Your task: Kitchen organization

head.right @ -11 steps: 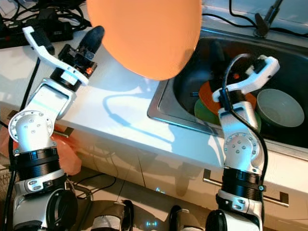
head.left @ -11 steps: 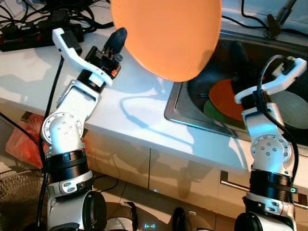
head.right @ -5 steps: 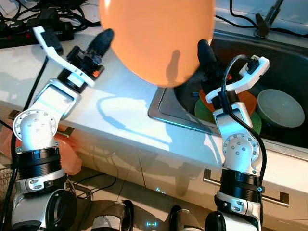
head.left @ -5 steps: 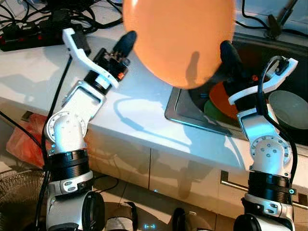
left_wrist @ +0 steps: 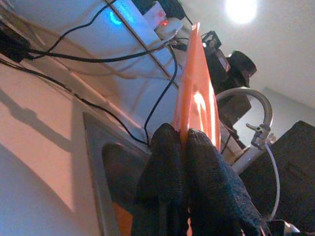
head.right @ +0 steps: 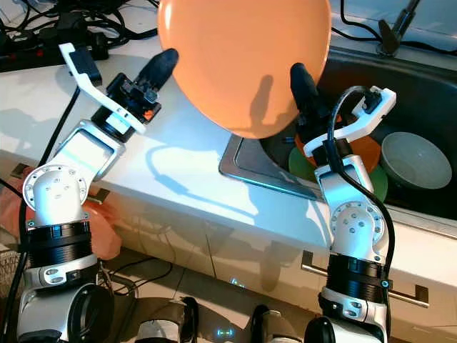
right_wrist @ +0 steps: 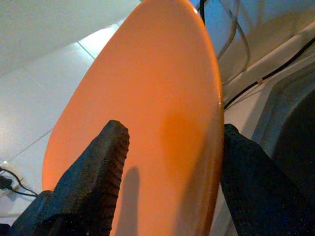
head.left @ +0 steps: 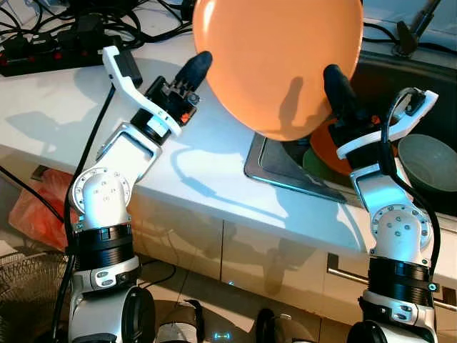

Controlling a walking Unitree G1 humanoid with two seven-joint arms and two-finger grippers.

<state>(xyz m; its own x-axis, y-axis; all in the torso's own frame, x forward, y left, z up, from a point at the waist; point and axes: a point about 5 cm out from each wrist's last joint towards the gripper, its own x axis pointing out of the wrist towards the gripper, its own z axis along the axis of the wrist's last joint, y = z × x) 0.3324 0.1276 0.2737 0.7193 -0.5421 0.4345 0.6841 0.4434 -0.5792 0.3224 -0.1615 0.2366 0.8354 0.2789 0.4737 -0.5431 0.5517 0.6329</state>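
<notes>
Plain orange plate (head.left: pixel 282 57); white counter (head.left: pixel 57 100); grey-green bowl (head.left: pixel 428 161).

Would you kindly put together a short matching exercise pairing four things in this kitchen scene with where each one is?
Things:
1. orange plate
2. grey bowl
3. power strip
4. right gripper

Places:
A. at the back of the counter
B. open, straddling the plate's edge
C. inside the sink
D. pinched in the left gripper, raised above the counter edge

Pairs: 1-D, 2-C, 3-A, 4-B

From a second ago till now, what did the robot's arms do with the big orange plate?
The right gripper moved sideways from above the sink to the orange plate's right edge. The left gripper carried the plate rightward, pinching its left rim. The sink's dishes stayed put.
</notes>
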